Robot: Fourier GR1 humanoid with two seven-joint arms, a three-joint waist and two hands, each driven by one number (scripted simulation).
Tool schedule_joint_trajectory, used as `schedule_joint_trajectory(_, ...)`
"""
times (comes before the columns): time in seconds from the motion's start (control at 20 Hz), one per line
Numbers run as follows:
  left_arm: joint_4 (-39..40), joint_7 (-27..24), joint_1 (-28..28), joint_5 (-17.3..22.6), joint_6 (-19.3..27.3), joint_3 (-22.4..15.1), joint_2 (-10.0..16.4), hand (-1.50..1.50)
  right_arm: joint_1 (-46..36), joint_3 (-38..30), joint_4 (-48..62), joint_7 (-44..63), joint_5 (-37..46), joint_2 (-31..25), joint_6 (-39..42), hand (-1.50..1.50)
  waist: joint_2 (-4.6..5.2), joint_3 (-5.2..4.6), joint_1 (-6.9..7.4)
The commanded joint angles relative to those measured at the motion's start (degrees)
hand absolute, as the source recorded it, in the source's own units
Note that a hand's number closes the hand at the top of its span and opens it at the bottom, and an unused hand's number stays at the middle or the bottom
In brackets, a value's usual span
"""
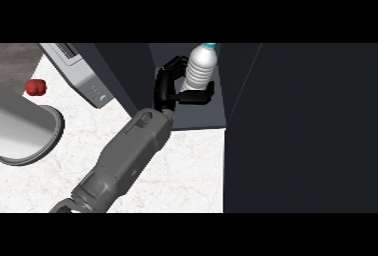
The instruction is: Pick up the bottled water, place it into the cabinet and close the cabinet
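Head view: I see one forearm only, running from the lower left up into the open cabinet [193, 116].
Left hand [164, 89]: fingers and thumb curled round the bottled water [201, 64], thumb across its lower part.
Right hand: out of view.
Bottle position: upright inside the cabinet, on its floor, blue cap up.
Handling: I judge it light, thin ribbed plastic, smooth, tall enough to tip; best held at mid-body.
Cabinet contents: only the bottle, as far as I can see; door [310, 125] open at right.
Grey vessel [33, 131]: on the worktop [184, 165], left; contents hidden.
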Motion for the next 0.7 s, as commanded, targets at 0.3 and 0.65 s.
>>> schedule_joint_trajectory(0.3, 19.25, -1.73, -8.77, -2.52, 4.79, 4.10, 0.68, 1.50, -0.78, -2.31, -2.60, 1.39, -5.80, -0.52, 1.54, -1.50, 0.99, -0.04, -1.22)
schedule_joint_trajectory(0.65, 23.77, -7.07, -9.49, -0.99, 2.58, 8.30, 2.61, 1.50, 1.88, -1.19, -2.63, -0.11, -5.58, -0.25, 3.76, -1.50, 0.94, -0.08, -2.16)
